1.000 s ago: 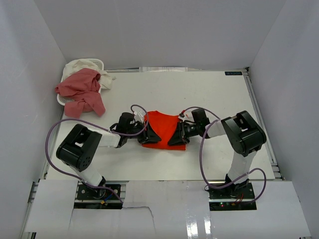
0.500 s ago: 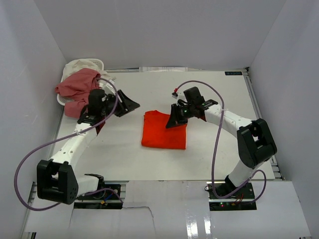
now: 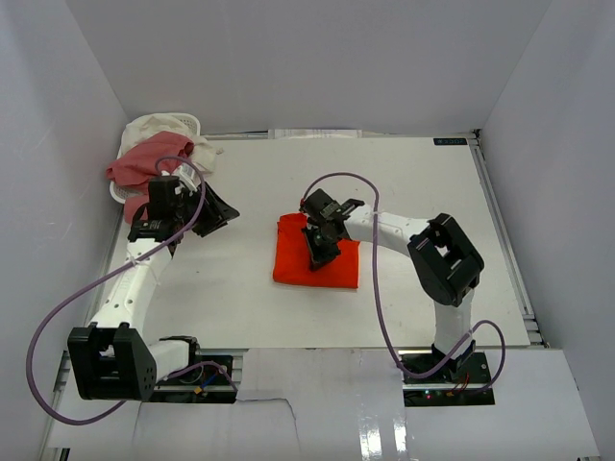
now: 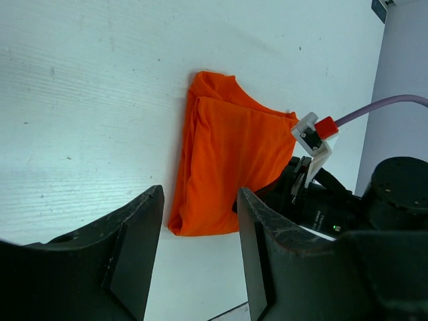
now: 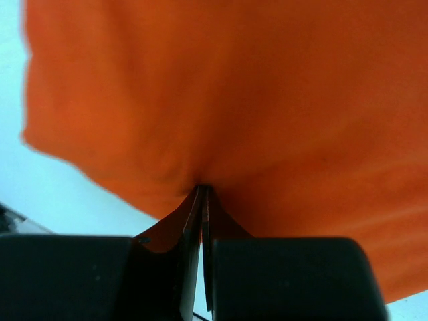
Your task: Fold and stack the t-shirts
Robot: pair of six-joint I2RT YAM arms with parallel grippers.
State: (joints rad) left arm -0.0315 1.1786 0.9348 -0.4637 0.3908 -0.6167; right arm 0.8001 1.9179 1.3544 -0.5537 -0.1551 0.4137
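Note:
The orange-red t-shirt (image 3: 332, 269) lies folded in a rough rectangle at the table's middle; the left wrist view shows it too (image 4: 227, 154). My right gripper (image 3: 320, 252) is shut, and its tips (image 5: 202, 188) press into the fabric near the shirt's middle, dimpling it. My left gripper (image 3: 219, 213) hangs open and empty over bare table, left of the orange shirt and just right of the basket (image 4: 200, 200). The dusty pink t-shirt (image 3: 144, 171) drapes over the basket's front. The cream-white t-shirt (image 3: 159, 127) lies crumpled behind it.
A small white basket (image 3: 117, 195) stands at the back left corner under the pink and cream shirts. White walls close in the table on three sides. A raised rail (image 3: 500, 230) runs along the right edge.
Both grippers left the orange shirt's sides. The left arm swung back and left towards the basket. The right gripper shut and came down on the shirt's middle.

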